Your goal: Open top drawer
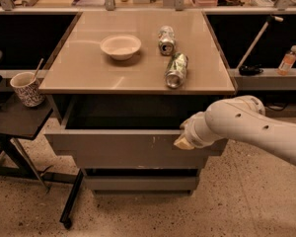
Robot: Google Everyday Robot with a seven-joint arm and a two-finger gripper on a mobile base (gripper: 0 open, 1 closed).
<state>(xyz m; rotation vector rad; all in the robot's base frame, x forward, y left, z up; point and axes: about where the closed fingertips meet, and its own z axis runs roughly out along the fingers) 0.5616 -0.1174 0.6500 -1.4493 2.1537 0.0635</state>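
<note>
The top drawer (123, 149) is the widest grey front, with small white scuffs right of centre. It stands pulled out from under the beige counter, and its dark inside shows behind the front. My gripper (183, 141) on the white arm sits at the drawer's upper right edge, against the front. The arm comes in from the right. Two narrower grey drawer fronts (140, 181) lie shut below.
On the counter (89, 78) stand a white bowl (120, 46) and two cans lying on their sides (175, 70). A patterned cup with a stick (26, 89) sits on a dark side table at left. A bottle (288, 59) stands on a shelf at right.
</note>
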